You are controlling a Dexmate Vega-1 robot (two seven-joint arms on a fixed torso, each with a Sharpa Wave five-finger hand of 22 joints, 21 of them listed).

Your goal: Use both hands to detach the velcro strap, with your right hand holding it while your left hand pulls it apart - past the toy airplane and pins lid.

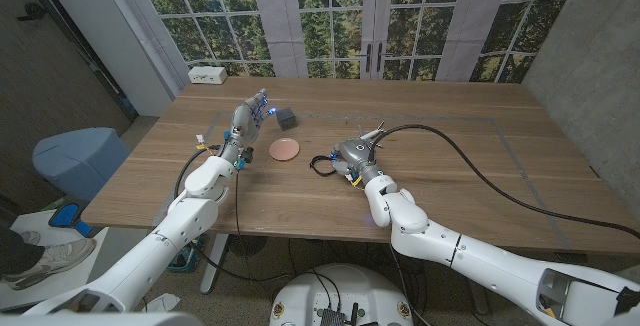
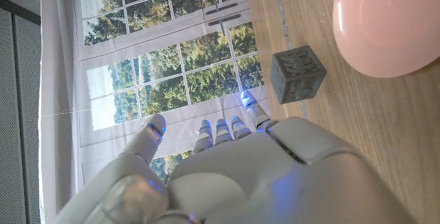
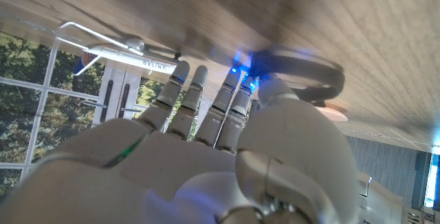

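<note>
Left hand [image 1: 248, 118] spread, holding nothing, beside the pink lid [image 1: 286, 149]; right hand [image 1: 352, 153] seemingly grips the strap [image 3: 302, 69] mid-table.

Between the left hand [image 1: 250, 116] and right hand [image 1: 352, 152] lies the pink lid [image 1: 285, 149], with a grey cube [image 1: 286, 118] just beyond; the toy airplane [image 1: 372, 130] crowds the right hand's far side.

Pink lid [image 1: 285, 149]; grey cube [image 1: 286, 118] (embossed pattern); white airplane [image 1: 367, 132]; wood-grain table [image 1: 450, 126].
</note>
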